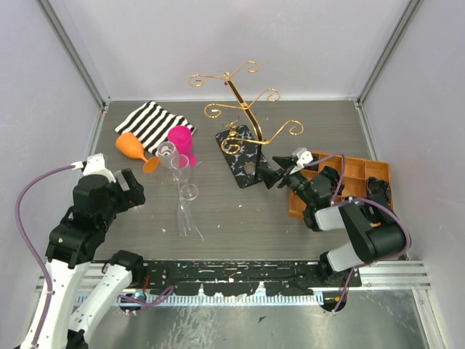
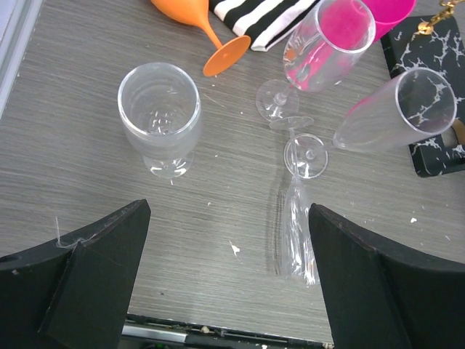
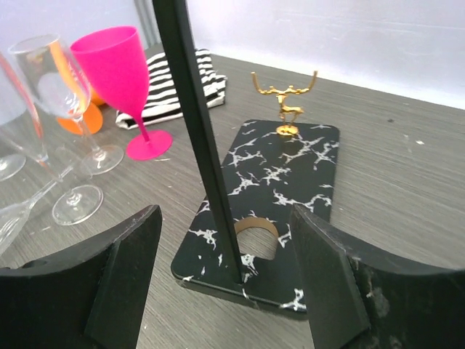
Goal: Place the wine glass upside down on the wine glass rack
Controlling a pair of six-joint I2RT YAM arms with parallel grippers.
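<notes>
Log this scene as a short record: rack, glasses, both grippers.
rack: upright, no glass on it
pink glass: upright
orange glass: on its side by striped cloth
clear glasses: three upright
clear flute: lying flat
left gripper: open, empty, near the clear glasses
right gripper: open, jaws just short of rack stem

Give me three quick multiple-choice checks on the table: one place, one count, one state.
1. The striped cloth lies: A) centre B) far left corner C) near right edge.
2. Glasses hanging on the rack: A) none B) one C) two.
3. The orange glass is: A) upright B) upside down C) on its side.
Answers: 1 B, it sits at the back left; 2 A, every gold arm is bare; 3 C, its stem lies flat.
</notes>
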